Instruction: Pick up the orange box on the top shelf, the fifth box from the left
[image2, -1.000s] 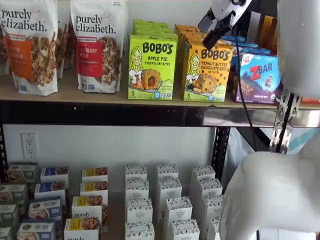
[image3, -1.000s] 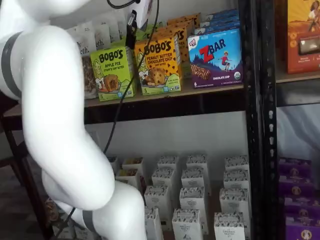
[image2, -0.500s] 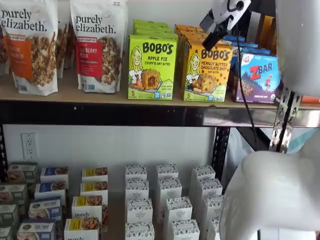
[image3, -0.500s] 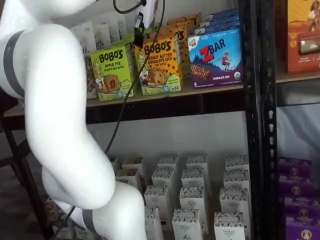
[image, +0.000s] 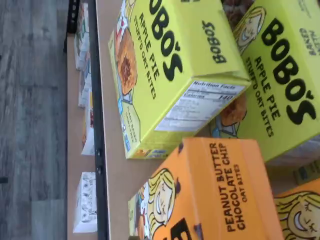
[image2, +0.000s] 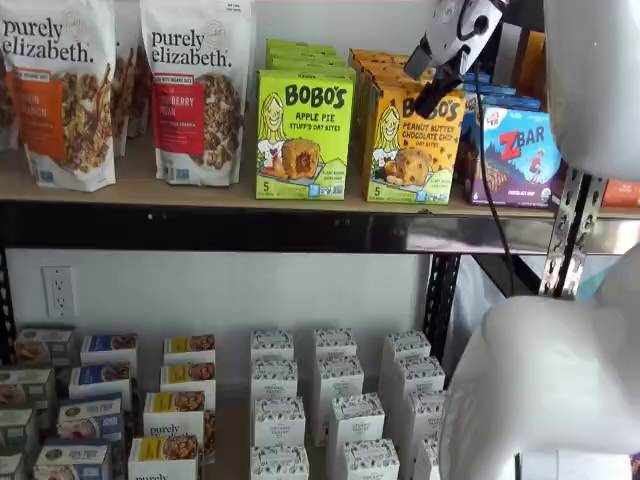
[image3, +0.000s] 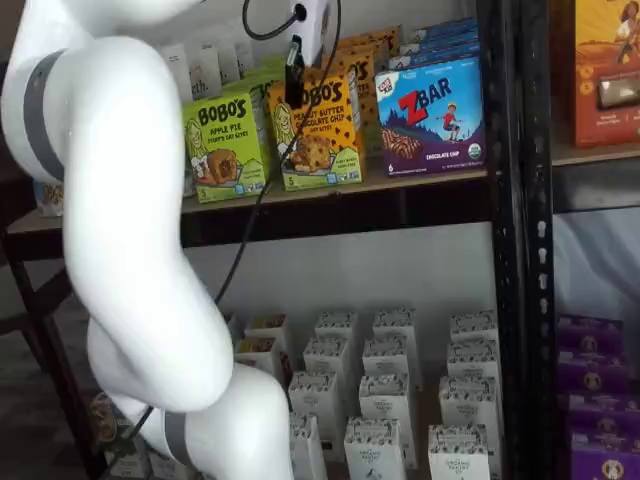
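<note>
Wrist view looks down on the orange box (image: 220, 195), upright at the top shelf's (image2: 200, 190) front edge. My gripper (image2: 440, 92) hovers just in front of it, open wide, empty.

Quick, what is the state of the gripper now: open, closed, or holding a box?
Gripper: fingers show side-on before the yellow-orange Bobo's peanut butter carton; by every sign open wide, holding nothing.
</note>
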